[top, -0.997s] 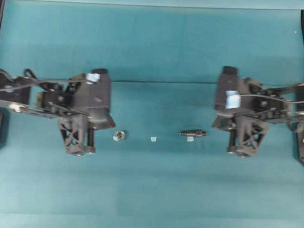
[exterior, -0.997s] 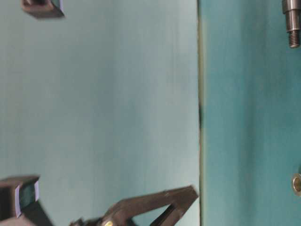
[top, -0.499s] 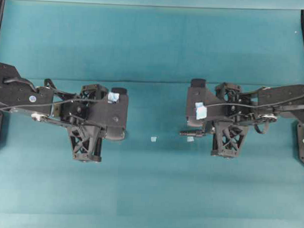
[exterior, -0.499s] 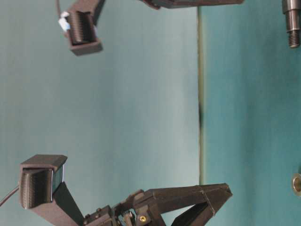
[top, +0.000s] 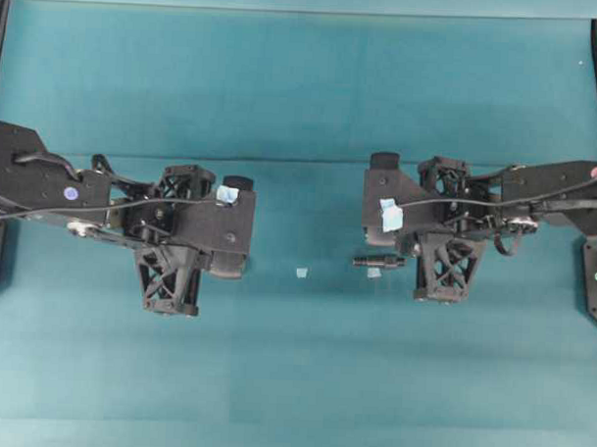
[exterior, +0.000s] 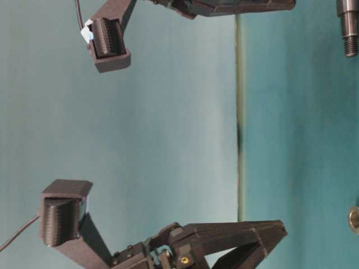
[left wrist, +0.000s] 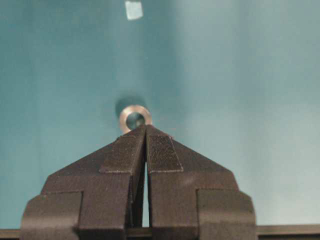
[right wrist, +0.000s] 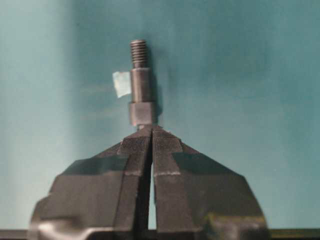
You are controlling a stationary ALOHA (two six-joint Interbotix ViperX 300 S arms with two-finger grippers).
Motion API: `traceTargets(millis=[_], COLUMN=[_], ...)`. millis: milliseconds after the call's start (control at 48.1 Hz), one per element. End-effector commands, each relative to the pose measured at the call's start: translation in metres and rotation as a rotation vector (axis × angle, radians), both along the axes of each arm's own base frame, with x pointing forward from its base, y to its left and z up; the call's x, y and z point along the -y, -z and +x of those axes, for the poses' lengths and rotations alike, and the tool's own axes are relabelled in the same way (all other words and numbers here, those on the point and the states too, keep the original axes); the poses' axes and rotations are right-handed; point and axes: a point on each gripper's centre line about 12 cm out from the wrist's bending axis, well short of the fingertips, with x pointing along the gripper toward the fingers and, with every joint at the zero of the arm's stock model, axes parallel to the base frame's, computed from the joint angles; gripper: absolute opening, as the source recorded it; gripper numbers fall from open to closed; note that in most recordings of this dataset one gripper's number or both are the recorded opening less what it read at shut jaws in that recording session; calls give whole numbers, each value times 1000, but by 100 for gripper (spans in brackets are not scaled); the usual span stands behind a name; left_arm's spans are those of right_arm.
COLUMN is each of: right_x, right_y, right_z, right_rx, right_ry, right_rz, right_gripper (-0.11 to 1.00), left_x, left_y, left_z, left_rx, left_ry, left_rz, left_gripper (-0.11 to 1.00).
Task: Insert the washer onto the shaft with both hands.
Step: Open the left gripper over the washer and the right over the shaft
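From overhead we count two black arms over the teal tabletop (top: 303,86), one at the left of the frame, one at the right. The left pincer (top: 240,264) is buried under its own wrist here, so the washer is hidden from us. One shaft (top: 378,261) pokes out at centre right, lying flat and pointing toward the middle, just beside the right pincer (top: 407,259). We count two pale blue scraps on the surface: one (top: 302,273) at centre, one (top: 374,273) touching the shaft's lower side.

At table level, the scene reads sideways. We see one shaft (exterior: 349,25) at the top right corner, threaded end down in the frame, and one washer (exterior: 354,219) at the right edge, lower down, well apart from it. Two black arm structures, one at the top, one at the bottom.

Left wrist view: pincer (left wrist: 145,129) fully closed, pads pressed together, holding nothing. One washer (left wrist: 135,118) lies flat right at its tip. One scrap (left wrist: 133,9) at the top.

Right wrist view: pincer (right wrist: 151,131) closed too, empty, its tip at the collar end of the one shaft (right wrist: 141,85). One scrap (right wrist: 121,83) sits against the shaft's left side.
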Motion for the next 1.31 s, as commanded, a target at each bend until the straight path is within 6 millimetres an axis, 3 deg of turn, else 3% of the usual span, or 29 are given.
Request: traceTargets(millis=[0, 125, 229, 374, 457, 519, 561, 665, 1039, 1288], right_x=[1, 5, 7, 7, 7, 7, 7, 7, 5, 3], right_y=[-7, -1, 7, 9, 9, 9, 9, 12, 23, 28], right_z=[6, 8, 8, 11, 12, 12, 12, 12, 13, 7], right_rx=[33, 23, -6, -29, -28, -26, -28, -32, -2, -16], right_ry=[-9, 3, 16, 9, 9, 9, 9, 8, -2, -9], right_rz=[-8, -7, -2, -2, -3, -3, -3, -3, -7, -6], right_gripper=[-5, 6, 28, 72, 91, 91, 89, 88, 88, 88], left_x=[0, 0, 0, 0, 0, 0, 2, 2, -3, -12], left_y=[-6, -3, -3, 0, 3, 5, 7, 13, 51, 56], left_z=[5, 4, 5, 5, 5, 5, 7, 9, 16, 19], left_rx=[29, 22, 20, 6, -5, -6, -8, 0, -72, -70], left_ry=[3, 1, 0, -9, -25, -32, -30, -31, -54, -97], left_rz=[2, 2, 2, -5, -13, -19, -20, -21, -25, -37], left_gripper=[2, 3, 10, 49, 75, 89, 93, 87, 86, 86])
